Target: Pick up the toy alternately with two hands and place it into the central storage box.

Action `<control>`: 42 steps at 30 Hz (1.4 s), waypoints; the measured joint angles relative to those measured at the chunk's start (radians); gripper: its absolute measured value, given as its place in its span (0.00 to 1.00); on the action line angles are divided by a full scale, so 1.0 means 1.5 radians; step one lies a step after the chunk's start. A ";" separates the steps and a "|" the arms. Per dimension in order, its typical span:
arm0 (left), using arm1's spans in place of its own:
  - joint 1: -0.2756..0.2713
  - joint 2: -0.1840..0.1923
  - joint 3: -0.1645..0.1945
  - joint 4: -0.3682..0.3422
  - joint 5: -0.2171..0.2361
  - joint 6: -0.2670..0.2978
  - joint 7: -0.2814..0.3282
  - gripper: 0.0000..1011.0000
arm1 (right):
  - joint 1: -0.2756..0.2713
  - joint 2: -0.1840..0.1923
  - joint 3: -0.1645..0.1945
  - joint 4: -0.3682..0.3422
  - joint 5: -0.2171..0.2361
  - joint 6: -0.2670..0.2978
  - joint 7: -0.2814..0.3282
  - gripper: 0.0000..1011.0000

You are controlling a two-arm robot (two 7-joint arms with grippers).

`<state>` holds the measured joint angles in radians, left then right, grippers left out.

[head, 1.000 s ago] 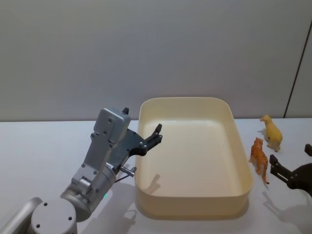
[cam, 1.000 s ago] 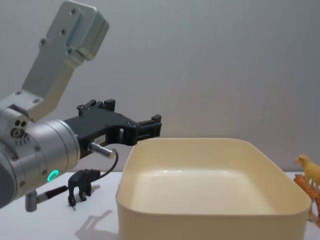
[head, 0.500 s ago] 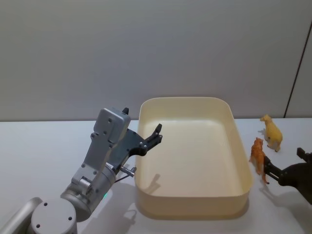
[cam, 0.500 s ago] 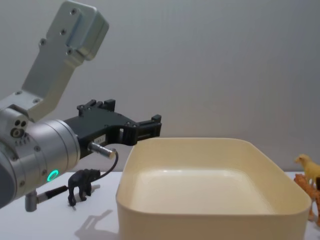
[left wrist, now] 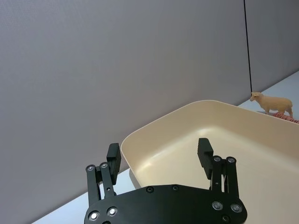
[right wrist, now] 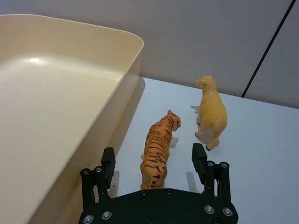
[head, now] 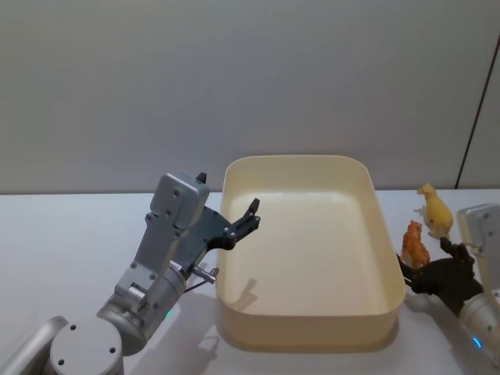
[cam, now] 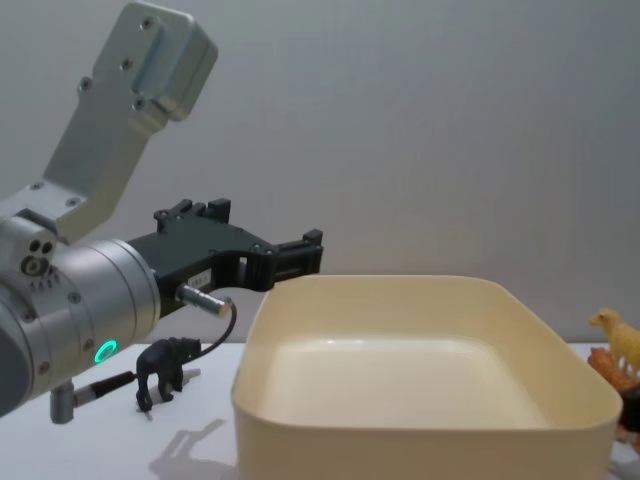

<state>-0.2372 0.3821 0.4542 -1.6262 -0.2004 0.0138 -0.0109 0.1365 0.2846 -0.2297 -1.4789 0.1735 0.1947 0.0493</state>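
The cream-yellow central storage box [head: 306,328] sits mid-table with nothing inside. An orange striped tiger toy [head: 415,244] stands just right of it, and a yellow sheep toy [head: 436,209] is farther back. My right gripper [head: 431,267] is open at the tiger's hind end. In the right wrist view the right gripper [right wrist: 154,156] has one finger on each side of the tiger [right wrist: 158,151], with a gap on both sides. My left gripper [head: 248,217] hangs open and holds nothing above the box's left rim. A small black animal figure [cam: 165,368] stands left of the box.
The sheep [right wrist: 211,112] stands close to the right of the tiger's head. The box wall [right wrist: 126,88] runs along the tiger's other side. The left arm's silver body with its green ring light [cam: 104,351] fills the table's left front. A grey wall stands behind.
My right gripper has moved in from the right edge toward the box, and its open fingers now flank the tiger. The left arm and the toys have not moved.
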 joint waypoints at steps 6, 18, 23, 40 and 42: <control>0.000 0.000 0.000 0.000 0.000 0.000 0.000 0.99 | 0.026 -0.018 -0.010 0.035 -0.020 0.002 0.004 0.92; 0.000 0.000 0.000 0.000 0.000 0.000 0.000 0.99 | 0.047 -0.033 -0.018 0.064 -0.038 0.003 0.008 0.56; 0.000 0.000 0.000 0.000 0.000 0.000 0.000 0.99 | 0.052 -0.036 -0.020 0.071 -0.042 0.003 0.009 0.42; 0.000 0.000 0.000 0.000 0.000 0.000 0.000 0.99 | 0.009 -0.004 -0.002 0.016 -0.045 -0.026 0.000 0.30; 0.000 0.000 0.000 0.000 0.000 0.000 0.000 0.99 | -0.004 0.007 0.004 -0.004 -0.045 -0.034 -0.001 0.30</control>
<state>-0.2372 0.3821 0.4542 -1.6262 -0.2004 0.0139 -0.0109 0.1310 0.2946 -0.2238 -1.4846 0.1060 0.1434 0.0475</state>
